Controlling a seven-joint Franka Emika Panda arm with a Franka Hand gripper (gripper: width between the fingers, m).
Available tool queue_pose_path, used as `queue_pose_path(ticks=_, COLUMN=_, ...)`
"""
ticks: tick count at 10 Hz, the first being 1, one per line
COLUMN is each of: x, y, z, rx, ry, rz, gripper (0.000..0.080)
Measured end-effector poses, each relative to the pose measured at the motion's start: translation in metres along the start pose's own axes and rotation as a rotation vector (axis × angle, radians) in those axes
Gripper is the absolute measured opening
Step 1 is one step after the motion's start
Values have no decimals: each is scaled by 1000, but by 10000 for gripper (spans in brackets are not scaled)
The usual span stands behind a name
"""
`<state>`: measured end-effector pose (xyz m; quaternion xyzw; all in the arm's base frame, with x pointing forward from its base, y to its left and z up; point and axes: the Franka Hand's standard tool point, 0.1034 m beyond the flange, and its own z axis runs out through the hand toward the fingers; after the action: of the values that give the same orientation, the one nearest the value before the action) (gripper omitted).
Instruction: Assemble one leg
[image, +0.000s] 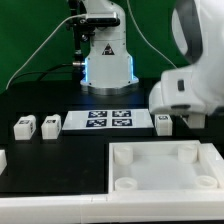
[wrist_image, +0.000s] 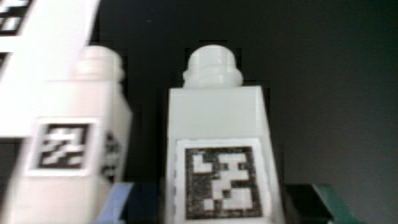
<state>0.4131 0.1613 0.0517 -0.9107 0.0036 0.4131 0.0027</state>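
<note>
1 leg (wrist_image: 221, 140) lies between my closed pincer's (wrist_image: 214, 203) jaws, long axis across their closing line, a second leg (wrist_image: 71, 120) just beside. Exterior view puts it at 3 o'clock from the marker board (image: 108, 121).

The leg (wrist_image: 221, 140) is a white blocky post with a narrower rounded stud at one end and a black-and-white square tag on the face turned to the wrist camera. It sits between the jaws, with a dark pad pressed against it on either side. A second leg (wrist_image: 80, 120), alike in shape and tag, lies just beside it and parallel, a narrow strip of black surface (wrist_image: 338, 60) between them. In the exterior view a third leg (image: 22, 126) and a fourth leg (image: 49, 124) sit side by side at that view's left.
</note>
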Motion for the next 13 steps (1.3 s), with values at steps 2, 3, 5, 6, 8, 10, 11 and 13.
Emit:
queue_pose_path(ticks=2, x=0, y=14, z=-51, rx=21, ry=259, rz=-40, gripper=291)
queue_pose_path(ticks=3, x=-4, y=19, z=-68, rx=26, ry=340, rz=-46, gripper=291)
queue_pose_path(ticks=5, x=-10, y=21, z=-112, rx=19, ry=547, rz=-51, gripper=291)
queue_pose_path(ticks=6, x=-19, y=9, z=-111, rx=32, ry=618, rz=-15, gripper=291)
queue_pose_path(ticks=8, x=-16, y=1, z=-114, rx=58, ry=832, rz=-41, gripper=291)
queue_pose_path(ticks=10, x=-10, y=7, z=-126, rx=57, ry=1002, rz=-83, gripper=291)
queue_pose_path(ticks=11, x=0, y=18, z=-154, rx=52, ry=1117, rz=-102, gripper=291)
queue_pose_path(ticks=13, x=17, y=31, z=-185, rx=77, ry=1324, rz=-119, gripper=291)
